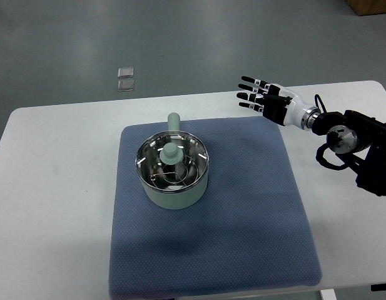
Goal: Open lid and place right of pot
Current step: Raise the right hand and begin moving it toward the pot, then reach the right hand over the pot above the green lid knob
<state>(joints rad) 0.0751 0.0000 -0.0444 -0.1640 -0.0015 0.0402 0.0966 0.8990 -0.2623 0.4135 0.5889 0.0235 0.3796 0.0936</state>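
Observation:
A pale green pot (172, 174) stands on the left half of the blue mat (243, 206), its handle (174, 120) pointing away from me. A glass lid (172, 165) with a pale green knob (170, 152) sits on the pot. My right hand (256, 95) hovers above the mat's far right corner, well to the right of the pot and beyond it. Its fingers are spread and straight, pointing left, and they hold nothing. The right arm (349, 140) comes in from the right edge. No left arm shows.
The mat lies on a white table (55, 187). The floor beyond the table's far edge holds two small clear squares (125, 79). A brown box corner (371, 6) shows at the top right.

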